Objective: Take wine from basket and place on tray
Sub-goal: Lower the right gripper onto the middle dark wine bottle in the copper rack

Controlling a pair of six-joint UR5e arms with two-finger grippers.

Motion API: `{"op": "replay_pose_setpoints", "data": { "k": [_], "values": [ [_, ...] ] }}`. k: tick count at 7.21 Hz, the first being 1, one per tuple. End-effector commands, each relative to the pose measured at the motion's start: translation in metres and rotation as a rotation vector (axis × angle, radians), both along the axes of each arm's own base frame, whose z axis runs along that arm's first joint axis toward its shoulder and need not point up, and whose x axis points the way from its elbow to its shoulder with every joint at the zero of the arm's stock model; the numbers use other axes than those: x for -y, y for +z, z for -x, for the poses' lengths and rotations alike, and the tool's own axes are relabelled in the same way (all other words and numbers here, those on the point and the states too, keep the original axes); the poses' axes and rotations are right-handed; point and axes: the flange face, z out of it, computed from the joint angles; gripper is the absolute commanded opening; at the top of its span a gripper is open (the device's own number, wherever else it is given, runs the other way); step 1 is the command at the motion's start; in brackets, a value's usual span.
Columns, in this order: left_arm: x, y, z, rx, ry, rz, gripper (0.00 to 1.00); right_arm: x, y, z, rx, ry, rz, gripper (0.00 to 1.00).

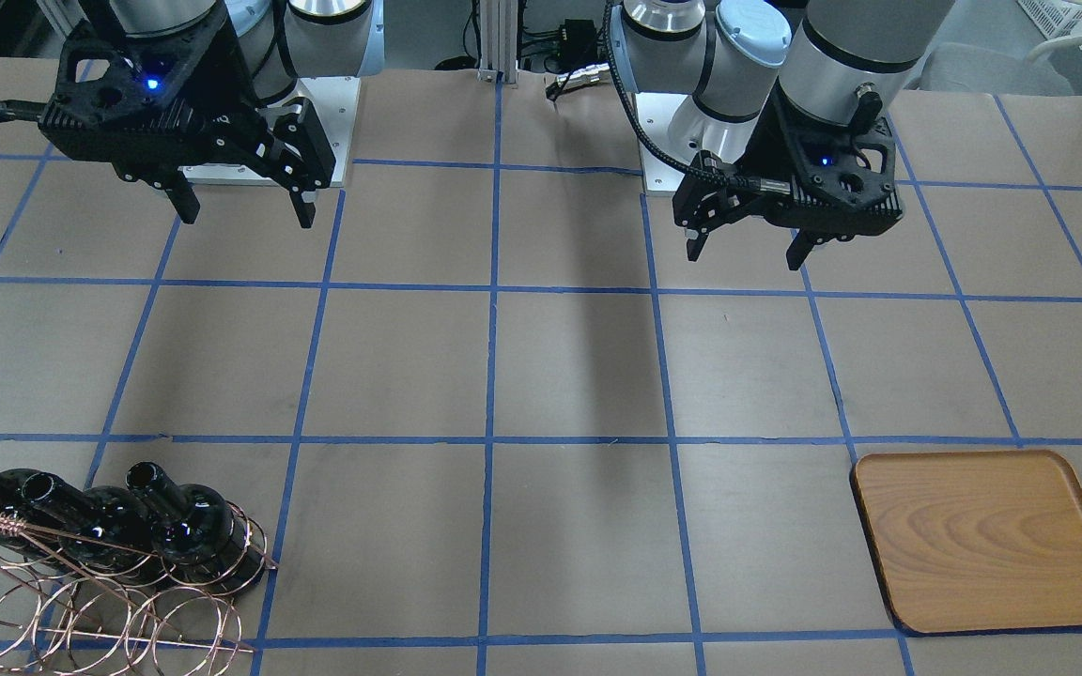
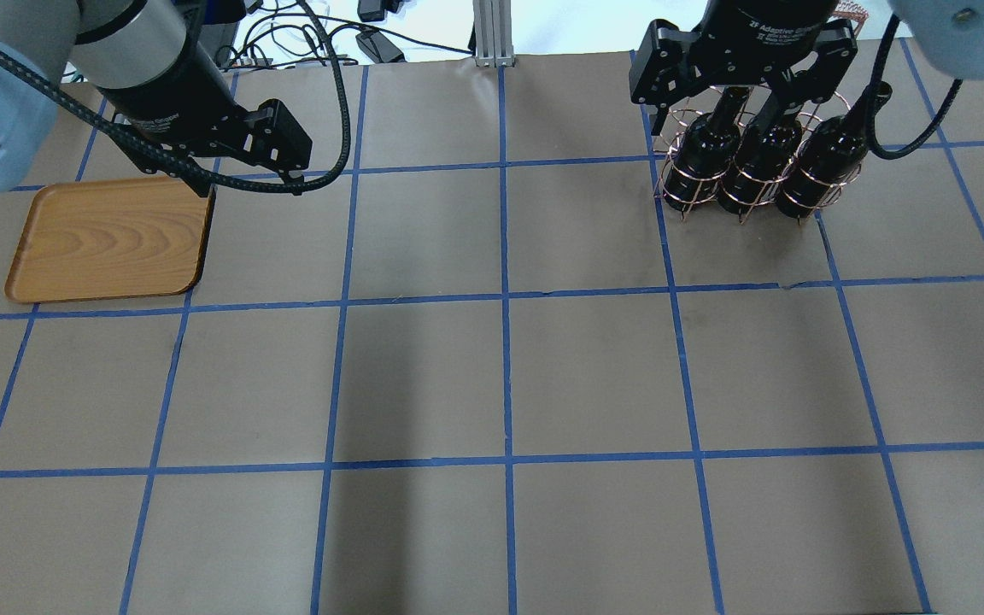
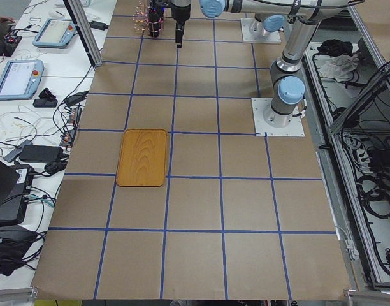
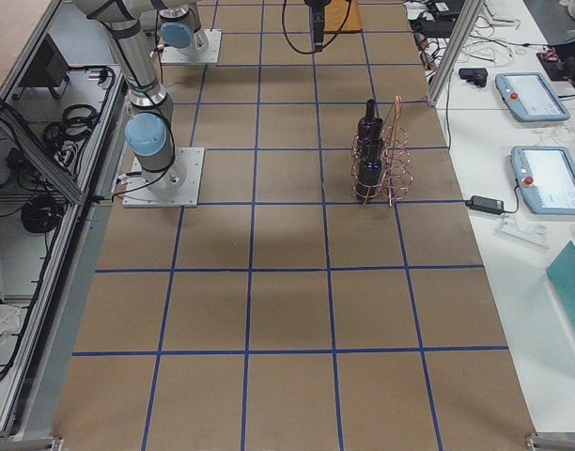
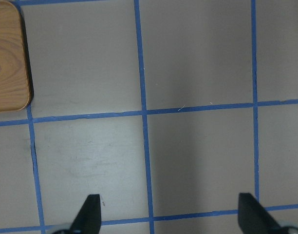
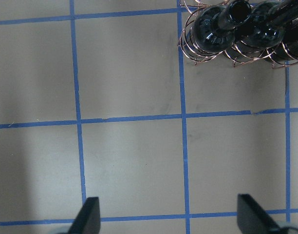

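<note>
I am finding the right claw (image 1: 247, 216) and left claw (image 1: 746, 255) both spread wide and empty, and am advising a square descent onto the neck of the end wine (image 1: 186, 524), upright in the basket (image 1: 95, 601), well apart from the tray (image 1: 987, 540).

This is a robotics lab, not a home or a shop; the tabletop (image 3: 195, 210) is a long bench covered in brown paper and marked into squares by a grid of blue tape (image 2: 505, 299); the left arm (image 3: 289, 92) and the right arm (image 4: 148, 136) are industrial robot arms, each bolted down on a white base plate (image 3: 278, 121); teach pendants (image 3: 16, 78) with screens lie on the white side bench (image 3: 16, 111), among a laptop (image 3: 4, 191) and loose wiring (image 3: 16, 131); bundled cables (image 3: 373, 185) lie in the framed bay on the robot's side; an aluminium profile post (image 2: 489, 30) stands at the tabletop's edge.
</note>
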Motion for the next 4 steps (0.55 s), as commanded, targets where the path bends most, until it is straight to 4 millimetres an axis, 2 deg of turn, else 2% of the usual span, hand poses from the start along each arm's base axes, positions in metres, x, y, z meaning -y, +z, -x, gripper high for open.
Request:
{"op": "replay_pose_setpoints", "data": {
  "k": [1,2,3,4],
  "values": [
    [0.000,-0.002,0.000,0.001,-0.001,-0.004,1.00,0.015,-0.011,0.010,-0.015,0.046,-0.012,1.00],
    [0.000,-0.006,0.000,0.002,0.001,-0.008,1.00,0.035,-0.019,0.033,-0.019,0.061,0.002,1.00],
    [0.000,-0.008,0.000,0.002,0.001,-0.009,1.00,0.053,-0.027,0.067,-0.011,0.023,0.001,1.00],
    [0.000,-0.008,0.000,0.002,0.001,-0.009,1.00,0.066,-0.034,0.098,-0.024,0.064,0.002,1.00]
  ]
}}
